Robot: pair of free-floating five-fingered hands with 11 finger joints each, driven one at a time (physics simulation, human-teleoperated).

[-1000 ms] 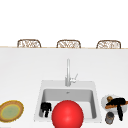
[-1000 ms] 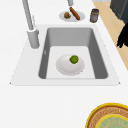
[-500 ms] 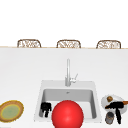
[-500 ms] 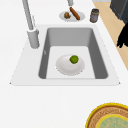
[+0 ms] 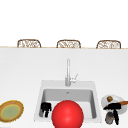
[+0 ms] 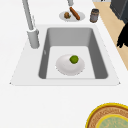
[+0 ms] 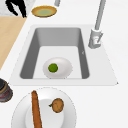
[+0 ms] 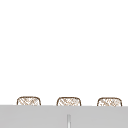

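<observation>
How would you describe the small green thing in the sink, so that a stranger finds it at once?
Start at the sink set in the white counter. On its floor lies a white bowl, and the small round green fruit sits in it. It is the one green thing in the basin; the brown foods lie on a plate outside.

Two robot hands show in the front view — one (image 5: pixel 45 109) at the left, one (image 5: pixel 114 107) at the right. The counter (image 5: pixel 25 75) carries one sink (image 5: pixel 93 86), one faucet (image 5: pixel 67 72), two plates — a yellow-rimmed plate (image 5: pixel 11 110) and a white plate (image 7: pixel 20 110) — and one dark jar (image 6: pixel 94 15). One white bowl (image 6: pixel 65 67) holds one green ball (image 6: pixel 74 59), perhaps a lime. Three chair backs (image 5: pixel 68 44) stand behind.
</observation>
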